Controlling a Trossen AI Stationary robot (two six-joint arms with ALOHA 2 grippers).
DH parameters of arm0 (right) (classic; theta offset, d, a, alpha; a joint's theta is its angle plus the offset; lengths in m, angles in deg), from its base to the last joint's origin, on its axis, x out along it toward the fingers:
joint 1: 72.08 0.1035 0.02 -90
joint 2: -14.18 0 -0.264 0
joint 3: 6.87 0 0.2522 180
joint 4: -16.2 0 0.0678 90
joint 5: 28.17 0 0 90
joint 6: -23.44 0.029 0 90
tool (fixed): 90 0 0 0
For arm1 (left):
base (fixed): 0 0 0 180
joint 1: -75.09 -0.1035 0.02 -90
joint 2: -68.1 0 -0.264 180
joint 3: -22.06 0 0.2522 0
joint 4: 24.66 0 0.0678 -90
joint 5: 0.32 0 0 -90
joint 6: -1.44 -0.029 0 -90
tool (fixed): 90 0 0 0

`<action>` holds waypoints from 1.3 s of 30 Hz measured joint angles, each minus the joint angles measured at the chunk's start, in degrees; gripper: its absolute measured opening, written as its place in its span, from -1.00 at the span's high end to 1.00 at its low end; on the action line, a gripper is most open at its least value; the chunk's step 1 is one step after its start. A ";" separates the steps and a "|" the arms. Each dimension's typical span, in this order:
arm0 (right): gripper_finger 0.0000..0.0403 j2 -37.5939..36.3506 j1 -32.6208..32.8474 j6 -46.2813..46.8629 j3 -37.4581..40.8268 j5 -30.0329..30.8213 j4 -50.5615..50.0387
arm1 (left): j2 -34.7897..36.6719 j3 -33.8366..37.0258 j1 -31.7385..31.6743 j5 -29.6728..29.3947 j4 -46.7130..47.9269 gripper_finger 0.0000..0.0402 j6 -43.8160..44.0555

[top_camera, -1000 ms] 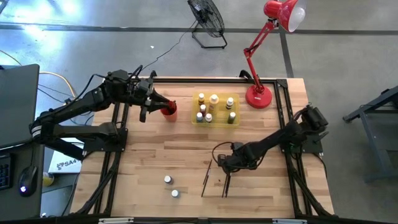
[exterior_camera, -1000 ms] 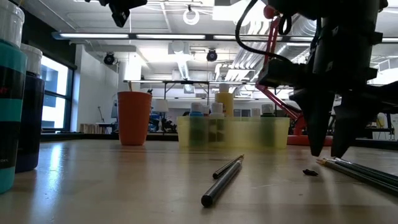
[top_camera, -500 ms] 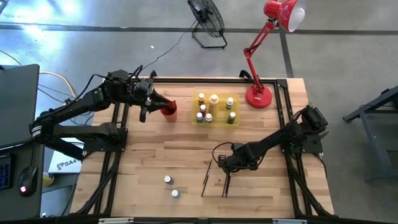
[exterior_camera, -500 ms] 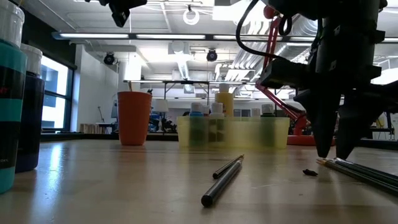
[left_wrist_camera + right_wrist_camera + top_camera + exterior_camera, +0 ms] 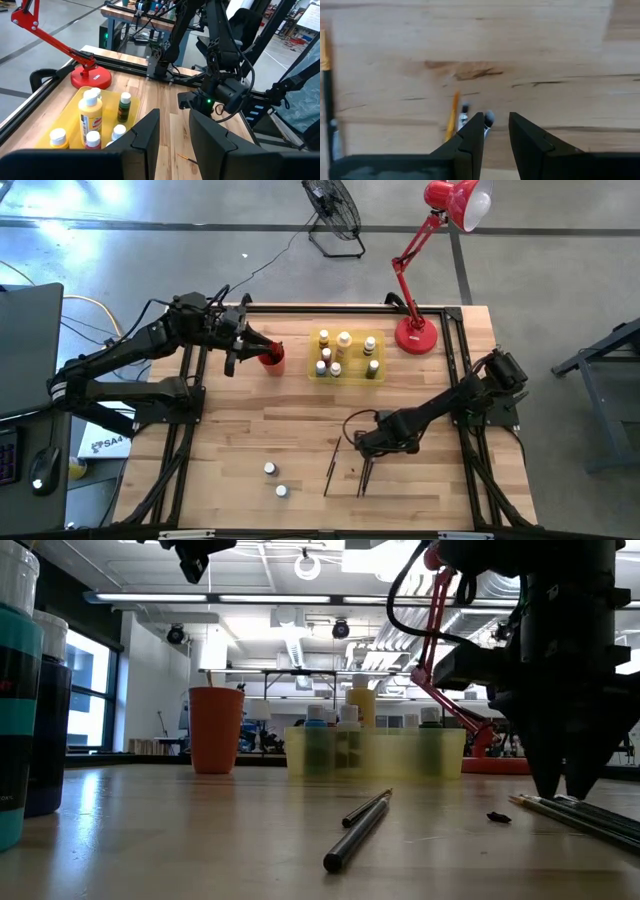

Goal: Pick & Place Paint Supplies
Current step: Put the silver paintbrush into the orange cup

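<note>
Five thin paintbrushes lie flat near the table's middle: two together (image 5: pixel 330 465) and three side by side. My right gripper (image 5: pixel 367 448) points down over the far ends of the three, its fingers a little apart; one bristle tip (image 5: pixel 489 118) shows beside a finger. Two small white-capped bottles (image 5: pixel 270 469) (image 5: pixel 282 491) stand near the front edge. More bottles stand in the yellow tray (image 5: pixel 352 358). My left gripper (image 5: pixel 172 135) hovers by the red cup (image 5: pixel 272 358), open with nothing between its fingers. My right gripper comes at the three brushes (image 5: pixel 580 812) from above, fingers pointing down and reaching to table height at their bristle ends. The fingers hide the spot: I cannot tell whether they touch a brush. All three brushes lie flat on the wood.
A red desk lamp (image 5: pixel 415 335) stands on the table's far right corner, close to the tray. Another brush tip (image 5: pixel 465 108) and a yellow handle (image 5: pixel 452 117) lie just beside my right gripper's fingers. Bare wood stretches between the front bottles and the cup.
My right gripper has tipped a little, its fingertips swinging toward the table's right edge onto the three brushes, and the gap between its fingers has narrowed slightly. The brushes and bottles have stayed where they were.
</note>
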 joint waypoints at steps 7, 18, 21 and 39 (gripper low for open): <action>0.66 0.00 0.00 0.00 0.00 -0.02 -0.74 | 0.00 0.00 0.00 0.00 0.00 0.48 0.00; 0.68 1.67 0.15 1.70 -0.22 -3.23 0.10 | 0.00 0.00 0.00 -0.02 0.00 0.48 0.00; 0.68 2.63 0.26 1.72 -0.26 -3.24 1.06 | 0.00 0.00 0.00 -0.02 0.02 0.48 -0.01; 0.98 2.94 0.39 -0.09 -0.15 -0.51 0.36 | -0.02 0.02 0.00 -0.07 1.36 0.48 -0.02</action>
